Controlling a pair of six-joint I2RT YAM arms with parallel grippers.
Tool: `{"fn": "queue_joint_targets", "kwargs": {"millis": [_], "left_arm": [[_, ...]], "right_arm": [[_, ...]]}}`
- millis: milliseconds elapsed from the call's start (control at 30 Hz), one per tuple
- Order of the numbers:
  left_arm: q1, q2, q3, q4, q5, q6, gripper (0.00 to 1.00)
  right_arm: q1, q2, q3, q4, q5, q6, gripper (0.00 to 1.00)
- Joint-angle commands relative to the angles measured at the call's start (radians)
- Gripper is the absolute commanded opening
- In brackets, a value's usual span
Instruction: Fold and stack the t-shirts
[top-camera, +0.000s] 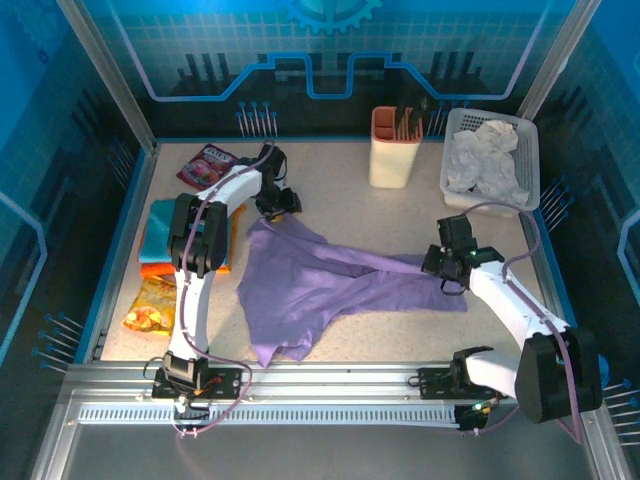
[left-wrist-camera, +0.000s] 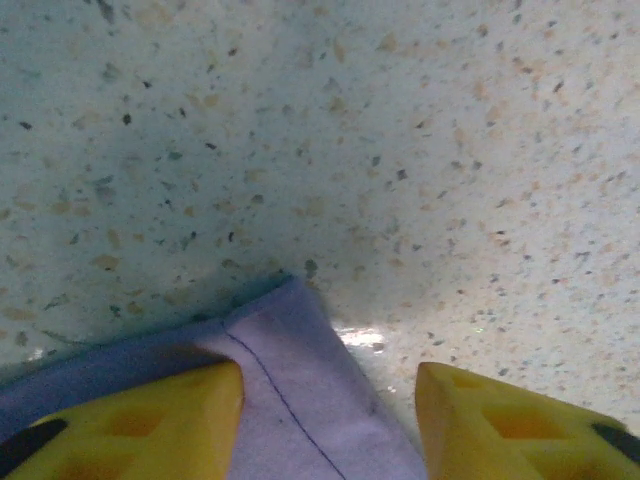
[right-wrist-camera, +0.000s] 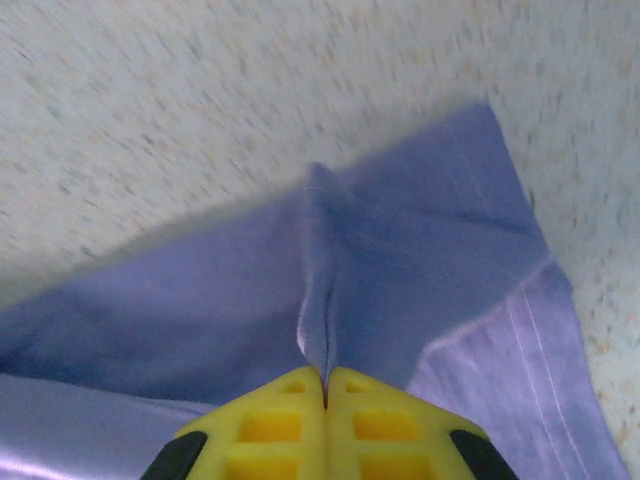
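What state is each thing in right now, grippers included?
lavender t-shirt: unfolded, rumpled, spread out.
left gripper: open, fingers either side of a hem corner.
right gripper: shut on a pinched fold of the lavender t-shirt.
teal and orange t-shirts: folded, stacked, teal on top.
basket: upright, holding crumpled white cloth.
cream holder: upright.

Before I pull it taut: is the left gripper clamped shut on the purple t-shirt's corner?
No, the left gripper stands open in its wrist view, with the hemmed corner of the purple t-shirt lying loose in the gap.
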Motion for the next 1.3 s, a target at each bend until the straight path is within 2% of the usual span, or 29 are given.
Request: {"fn": "queue_joint_targets", "kwargs": {"millis": [0,133,200,267,433,633,767,967,1067,1200,1233,1267], "left_arm": [[-0.014,0.049,0.019,-0.030,0.004,-0.015,0.41],[-0.016,0.036,0.007,-0.027,-0.001,-0.015,0.23],[-0.016,0.012,-0.004,-0.023,-0.010,-0.013,0.09],[-0.016,-0.017,-0.010,-0.027,-0.014,-0.008,0.00],[-0.032,-0.165,-0.111,0.011,-0.053,-0.003,0.00],[-0.085,-0.514,-0.456,0.155,-0.120,-0.040,0.00],[-0.121,-0.774,-0.732,0.238,-0.144,-0.125,0.00],[-0.213,-1.064,-1.077,0.281,-0.205,-0.297,0.00],[-0.250,-1.161,-1.208,0.282,-0.238,-0.391,0.00],[-0.279,-1.205,-1.280,0.232,-0.270,-0.448,0.00],[-0.280,-1.199,-1.280,0.215,-0.265,-0.446,0.04],[-0.280,-1.192,-1.275,0.208,-0.262,-0.435,0.15]], "right_arm": [[0.014,-0.004,-0.026,0.011,-0.012,0.041,0.00],[0.015,0.004,-0.014,0.024,-0.011,0.039,0.00],[0.014,0.015,-0.001,0.027,-0.014,0.035,0.00],[0.016,0.033,0.015,0.033,-0.016,0.034,0.00],[0.015,0.051,0.029,0.045,-0.003,0.041,0.00],[0.017,0.023,0.014,0.070,0.014,0.062,0.00],[0.017,0.007,-0.014,0.079,0.036,0.068,0.00],[0.016,0.003,-0.048,0.069,0.055,0.079,0.00],[0.014,0.002,-0.060,0.064,0.056,0.089,0.00],[0.013,0.003,-0.075,0.055,0.073,0.097,0.00],[0.010,0.005,-0.077,0.055,0.074,0.097,0.00],[0.007,0.010,-0.080,0.056,0.071,0.096,0.00]]}}
